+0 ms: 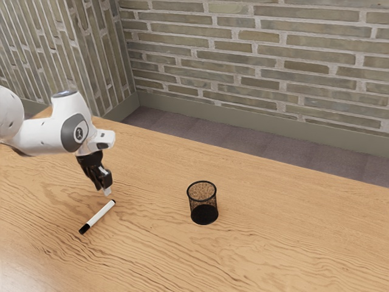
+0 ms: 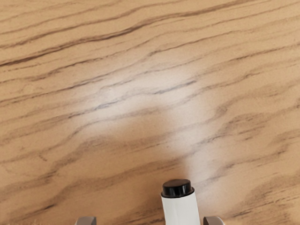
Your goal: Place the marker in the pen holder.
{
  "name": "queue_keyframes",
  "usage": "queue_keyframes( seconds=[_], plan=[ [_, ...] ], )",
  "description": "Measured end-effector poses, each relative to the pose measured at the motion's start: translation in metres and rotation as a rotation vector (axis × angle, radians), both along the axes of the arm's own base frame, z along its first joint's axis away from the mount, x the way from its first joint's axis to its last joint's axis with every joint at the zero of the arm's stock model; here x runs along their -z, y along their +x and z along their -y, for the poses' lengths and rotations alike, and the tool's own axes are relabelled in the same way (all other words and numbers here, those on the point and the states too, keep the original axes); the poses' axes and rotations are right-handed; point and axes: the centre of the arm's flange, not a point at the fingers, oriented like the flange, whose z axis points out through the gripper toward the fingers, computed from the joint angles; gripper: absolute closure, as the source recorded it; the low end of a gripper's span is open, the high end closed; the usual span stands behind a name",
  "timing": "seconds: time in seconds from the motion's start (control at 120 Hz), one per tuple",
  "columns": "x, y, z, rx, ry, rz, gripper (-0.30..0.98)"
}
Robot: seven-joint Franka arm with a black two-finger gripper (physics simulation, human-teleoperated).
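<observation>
My gripper point(image 1: 108, 190) is low over the table, just behind the black-tipped far end of the marker point(image 1: 99, 216). The marker is white with a longer black cap at its other end and lies flat on the wood. In the wrist view the tips of my gripper point(image 2: 150, 221) stand wide apart at the lower edge, so it is open. The marker's white body and black end point(image 2: 180, 206) show between them, closer to one tip. A black mesh pen holder point(image 1: 204, 214) stands upright on the exterior view's right of the gripper, with nothing visible inside.
The wooden table point(image 1: 273, 237) carries the marker and the pen holder, which stand well apart. Its far edge runs across the exterior view, with a brick wall point(image 1: 261, 61) beyond it.
</observation>
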Motion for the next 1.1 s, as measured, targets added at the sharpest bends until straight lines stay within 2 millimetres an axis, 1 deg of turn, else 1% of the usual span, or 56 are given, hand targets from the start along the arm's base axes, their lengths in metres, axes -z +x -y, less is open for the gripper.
queue_keyframes(
  seconds=[0.075, 0.167, 0.275, 0.417, 0.5, 0.633, 0.733, 0.767, 0.8, 0.892, 1.017, 1.075, 1.1],
  plan=[
    [0.009, -0.001, -0.002, -0.038, -0.022, -0.006, 0.46],
    [0.016, -0.001, 0.003, -0.064, -0.041, -0.01, 0.48],
    [0.026, -0.008, 0.004, -0.087, -0.055, -0.028, 0.48],
    [0.041, -0.01, 0.005, -0.104, -0.061, -0.055, 0.48],
    [0.045, -0.011, 0.005, -0.11, -0.061, -0.061, 0.48],
    [0.045, -0.01, 0.005, -0.118, -0.062, -0.061, 0.62],
    [0.043, -0.01, 0.006, -0.119, -0.059, -0.057, 0.7],
    [0.038, -0.009, 0.007, -0.118, -0.057, -0.049, 0.71],
    [0.028, -0.007, 0.009, -0.112, -0.053, -0.033, 0.73],
    [-0.012, -0.001, 0.028, -0.072, -0.053, 0.024, 0.76],
    [-0.075, 0.009, 0.081, 0.036, -0.064, 0.118, 0.78],
    [-0.107, 0.022, 0.108, 0.091, -0.064, 0.171, 0.78],
    [-0.117, 0.027, 0.12, 0.115, -0.065, 0.187, 0.78]
  ],
)
